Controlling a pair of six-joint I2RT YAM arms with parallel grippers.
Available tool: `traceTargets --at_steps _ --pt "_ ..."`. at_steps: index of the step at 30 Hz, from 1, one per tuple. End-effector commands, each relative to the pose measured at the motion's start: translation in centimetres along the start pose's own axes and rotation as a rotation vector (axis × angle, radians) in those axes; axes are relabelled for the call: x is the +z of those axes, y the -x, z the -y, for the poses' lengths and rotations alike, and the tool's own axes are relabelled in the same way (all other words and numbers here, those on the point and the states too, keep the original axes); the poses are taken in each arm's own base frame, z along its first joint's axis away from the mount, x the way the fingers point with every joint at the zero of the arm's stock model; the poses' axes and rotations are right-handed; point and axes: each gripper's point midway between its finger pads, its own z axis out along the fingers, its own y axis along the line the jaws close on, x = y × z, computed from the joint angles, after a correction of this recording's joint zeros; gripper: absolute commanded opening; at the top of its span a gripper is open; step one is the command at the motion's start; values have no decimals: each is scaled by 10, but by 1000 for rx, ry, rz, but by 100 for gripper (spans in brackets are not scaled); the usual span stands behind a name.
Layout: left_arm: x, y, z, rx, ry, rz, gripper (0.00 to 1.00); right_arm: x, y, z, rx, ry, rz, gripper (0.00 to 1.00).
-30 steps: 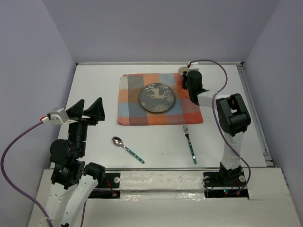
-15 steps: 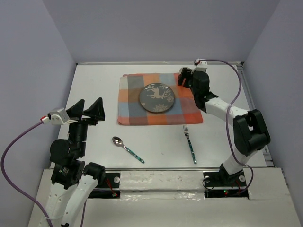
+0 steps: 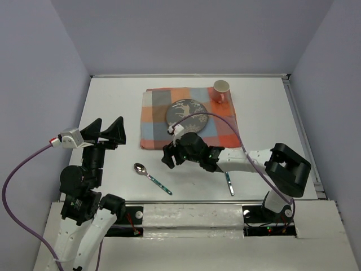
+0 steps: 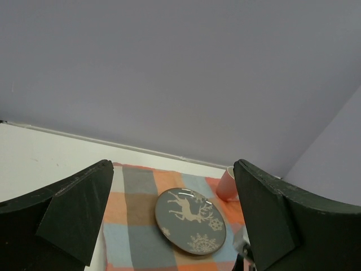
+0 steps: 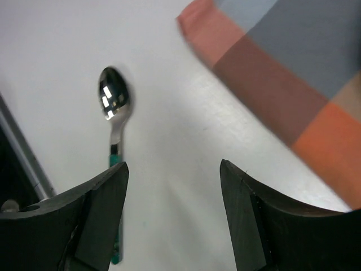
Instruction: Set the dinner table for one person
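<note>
The white dinner table (image 3: 113,96) carries a checked cloth (image 3: 155,121) with a grey deer plate (image 3: 188,117) on it. A pink cup (image 3: 221,90) stands on the cloth's far right corner. A spoon (image 3: 151,176) and a fork (image 3: 228,182), both green-handled, lie on the table in front of the cloth. My right gripper (image 3: 167,157) is open and empty, low over the table just right of the spoon, which shows in the right wrist view (image 5: 114,116). My left gripper (image 3: 104,131) is open, raised at the left, facing the plate (image 4: 190,220) and cup (image 4: 227,183).
My right arm (image 3: 237,159) stretches across the near table and covers the fork's upper part. A purple cable (image 3: 225,121) loops over the cloth. The cloth's near left corner (image 5: 271,68) lies just beyond my right gripper (image 5: 174,166). Walls close in the back and sides.
My right gripper has left the cloth's far right corner, where the cup now stands free, and swung to the near left beside the spoon. The left arm has not moved.
</note>
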Motion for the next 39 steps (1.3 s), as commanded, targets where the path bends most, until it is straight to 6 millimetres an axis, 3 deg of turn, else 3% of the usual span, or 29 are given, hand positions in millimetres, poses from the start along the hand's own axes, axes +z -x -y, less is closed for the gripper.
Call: traceTargets --at_steps 1,2,3,5,6,8,10,11,12,13,14,15,18,19,20,21,23,24,25,26,28,29,34,36,39 --pt "4 4 4 11 -20 16 99 5 -29 -51 -102 76 -80 70" --pt "3 5 5 8 -25 19 99 9 -37 -56 -117 75 -100 69" --pt "3 5 5 8 -25 19 99 15 -58 -54 -144 54 -157 67" --pt "3 5 5 9 -24 19 99 21 -66 -73 -195 58 -176 66" --pt "3 6 5 9 -25 21 99 24 -81 -73 -220 47 -218 65" --pt "3 6 5 7 -26 22 99 27 -85 -93 -261 66 -227 64" --pt "3 6 6 7 -28 21 99 31 -100 -93 -277 34 -274 62" --pt "2 6 5 7 -27 22 99 35 -96 -90 -277 0 -268 60" --pt "2 6 6 6 -29 23 99 37 -111 -85 -288 -31 -311 53" --pt "2 7 6 7 -28 25 99 40 -111 -79 -291 -68 -310 45" --pt "1 7 6 6 -30 25 99 40 -108 -73 -304 -127 -293 33" --pt "1 8 6 5 -30 27 99 41 -105 -69 -290 -167 -291 1" --pt "2 6 7 5 -34 23 99 33 -73 -67 -256 -224 -200 0" --pt "2 6 7 5 -34 23 99 30 -56 -59 -228 -246 -162 0" --pt "2 6 7 3 -34 22 99 21 -28 -58 -191 -242 -90 0" --pt "1 7 7 3 -34 24 99 15 -12 -49 -162 -256 -52 0" --pt "1 7 7 2 -35 25 99 4 23 -6 -85 -331 22 0" --pt "1 7 7 2 -38 24 99 -8 51 6 -45 -337 96 0" --pt "1 7 8 0 -40 23 99 -14 56 25 -39 -370 103 0" --pt "0 7 8 -2 -42 24 99 -24 70 62 -21 -461 136 0" --pt "-1 8 10 -4 -51 25 99 -39 88 97 -21 -542 178 0" --pt "-2 9 11 -8 -56 28 99 -46 96 130 9 -597 195 0" --pt "-3 10 12 -10 -61 30 99 -56 94 208 40 -705 180 0" --pt "-3 9 13 -9 -65 27 99 -53 97 220 25 -720 168 0" --pt "-2 8 13 -8 -64 26 99 -56 93 256 50 -767 142 0"
